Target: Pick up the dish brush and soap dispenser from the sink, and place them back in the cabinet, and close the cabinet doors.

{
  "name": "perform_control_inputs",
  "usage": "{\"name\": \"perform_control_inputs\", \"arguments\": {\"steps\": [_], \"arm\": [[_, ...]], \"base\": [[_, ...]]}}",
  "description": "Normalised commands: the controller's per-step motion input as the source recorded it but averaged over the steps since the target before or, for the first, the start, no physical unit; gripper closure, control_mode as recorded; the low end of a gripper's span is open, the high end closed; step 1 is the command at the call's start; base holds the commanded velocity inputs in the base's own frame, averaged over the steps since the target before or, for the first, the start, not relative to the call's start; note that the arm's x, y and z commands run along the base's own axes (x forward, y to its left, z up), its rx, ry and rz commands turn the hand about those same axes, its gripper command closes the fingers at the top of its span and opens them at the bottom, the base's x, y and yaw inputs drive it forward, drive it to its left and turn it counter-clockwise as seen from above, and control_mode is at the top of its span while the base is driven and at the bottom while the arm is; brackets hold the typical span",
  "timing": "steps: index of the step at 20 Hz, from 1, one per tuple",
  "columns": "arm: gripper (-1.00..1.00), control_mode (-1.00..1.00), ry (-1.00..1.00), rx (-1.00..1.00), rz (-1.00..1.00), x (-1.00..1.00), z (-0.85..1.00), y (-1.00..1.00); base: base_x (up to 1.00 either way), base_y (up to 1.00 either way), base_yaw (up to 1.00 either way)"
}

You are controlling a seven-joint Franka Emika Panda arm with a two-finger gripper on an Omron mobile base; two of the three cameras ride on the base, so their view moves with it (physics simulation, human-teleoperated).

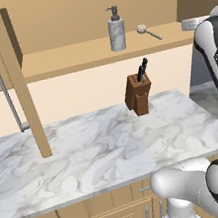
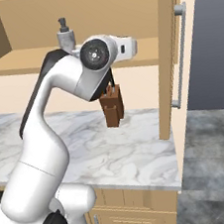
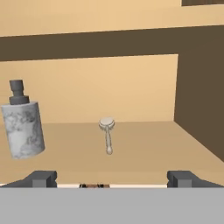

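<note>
While fingers (image 3: 111, 178) gape | dish brush (image 3: 107, 131), soap dispenser (image 3: 24, 124) on cabinet (image 3: 144, 144) shelf

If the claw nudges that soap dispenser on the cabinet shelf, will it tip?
Probably, if struck high: the soap dispenser stands upright, tall for its narrow base. Its smooth round marbled body may slip or turn between fingers. Once toppled, it would likely roll toward the dish brush lying beside it.

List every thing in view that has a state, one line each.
Soap dispenser: upright on the cabinet shelf.
Dish brush: lying flat on the shelf, right of the dispenser.
Cabinet doors: open.
Gripper: open, empty.
Knife block: upright on the counter, knives in.
</note>
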Motion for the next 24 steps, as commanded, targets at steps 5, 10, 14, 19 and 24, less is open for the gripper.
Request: {"name": "perform_control_inputs", "arguments": {"steps": [5, 10, 14, 19, 24], "arm": [[-1.0, -1.0, -0.02, 0.0, 0.0, -0.34, 0.0, -0.1], [-1.0, -1.0, -0.04, 0.0, 0.0, -0.38, 0.0, -0.13], [-1.0, -1.0, -0.06, 0.0, 0.0, -0.38, 0.0, -0.05], [-1.0, -1.0, -0.08, 0.0, 0.0, -0.45, 0.0, 0.0], [-1.0, -1.0, -0.05, 0.0, 0.0, -0.56, 0.0, 0.0]], "base": [[0.0, 0.0, 0.0], [0.0, 0.0, 0.0], [0.0, 0.0, 0.0], [0.0, 0.0, 0.0], [0.0, 0.0, 0.0]]}}
